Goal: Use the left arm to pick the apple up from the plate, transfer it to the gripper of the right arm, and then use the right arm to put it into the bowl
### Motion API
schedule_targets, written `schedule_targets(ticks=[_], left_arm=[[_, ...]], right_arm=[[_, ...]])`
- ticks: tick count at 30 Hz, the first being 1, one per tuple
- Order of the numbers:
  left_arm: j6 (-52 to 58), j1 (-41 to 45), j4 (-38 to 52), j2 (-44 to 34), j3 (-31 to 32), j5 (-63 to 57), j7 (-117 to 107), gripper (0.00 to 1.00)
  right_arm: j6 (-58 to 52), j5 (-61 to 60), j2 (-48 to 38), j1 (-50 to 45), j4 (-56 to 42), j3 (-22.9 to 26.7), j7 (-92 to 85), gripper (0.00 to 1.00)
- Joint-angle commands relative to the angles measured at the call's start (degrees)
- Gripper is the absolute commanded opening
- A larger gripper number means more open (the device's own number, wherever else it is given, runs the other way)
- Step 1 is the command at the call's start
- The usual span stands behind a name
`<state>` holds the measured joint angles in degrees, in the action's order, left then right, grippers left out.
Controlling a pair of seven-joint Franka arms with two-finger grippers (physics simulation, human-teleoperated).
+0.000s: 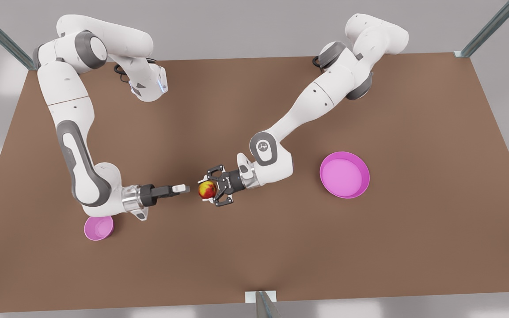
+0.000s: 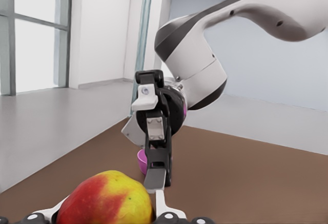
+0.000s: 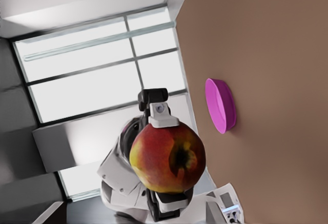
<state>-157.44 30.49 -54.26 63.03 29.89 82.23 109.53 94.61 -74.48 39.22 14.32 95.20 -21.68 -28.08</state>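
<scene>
The red-and-yellow apple (image 1: pixel 207 190) hangs above mid-table, and my left gripper (image 1: pixel 205 189), on the front view's right arm, is shut on it. In the left wrist view the apple (image 2: pixel 107 198) sits close up. In the right wrist view the apple (image 3: pixel 168 157) is pinched between the left fingers (image 3: pixel 159 119). My right gripper (image 1: pixel 184 189) points at the apple from the front view's left, a short gap away, open with its fingers one above the other (image 2: pixel 155 155). The wide pink plate (image 1: pixel 344 174) lies bare on the front view's right. The small pink bowl (image 1: pixel 98 227) stands under the right arm's wrist.
The brown table (image 1: pixel 254 256) ends at a front edge with a metal post (image 1: pixel 261 302) at its middle. Frame struts (image 1: pixel 488 28) rise at the back corners. The right arm's elbow overhangs the bowl's side of the table.
</scene>
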Motion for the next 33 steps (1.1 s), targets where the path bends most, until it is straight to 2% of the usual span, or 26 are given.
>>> schedule_targets(ticks=[1,12,24,33], left_arm=[[1.25,0.01,0.03,-0.1,0.0,-0.32,10.88,0.45],[1.17,0.28,0.73,-0.1,0.0,-0.32,10.88,0.46],[1.17,0.28,0.73,-0.02,-0.09,-0.41,10.88,0.46],[0.73,0.54,0.73,-0.02,-0.27,-0.41,10.8,0.46]], right_arm=[[0.22,-0.13,0.16,-0.16,-0.01,-0.03,-14.89,1.0],[6.02,-0.66,1.3,-2.01,-0.54,-0.03,-18.32,1.0],[11.47,-6.81,1.92,-6.49,-1.06,-0.03,-19.73,1.0],[10.42,-6.64,1.39,-7.11,0.69,-0.11,-21.13,1.0]])
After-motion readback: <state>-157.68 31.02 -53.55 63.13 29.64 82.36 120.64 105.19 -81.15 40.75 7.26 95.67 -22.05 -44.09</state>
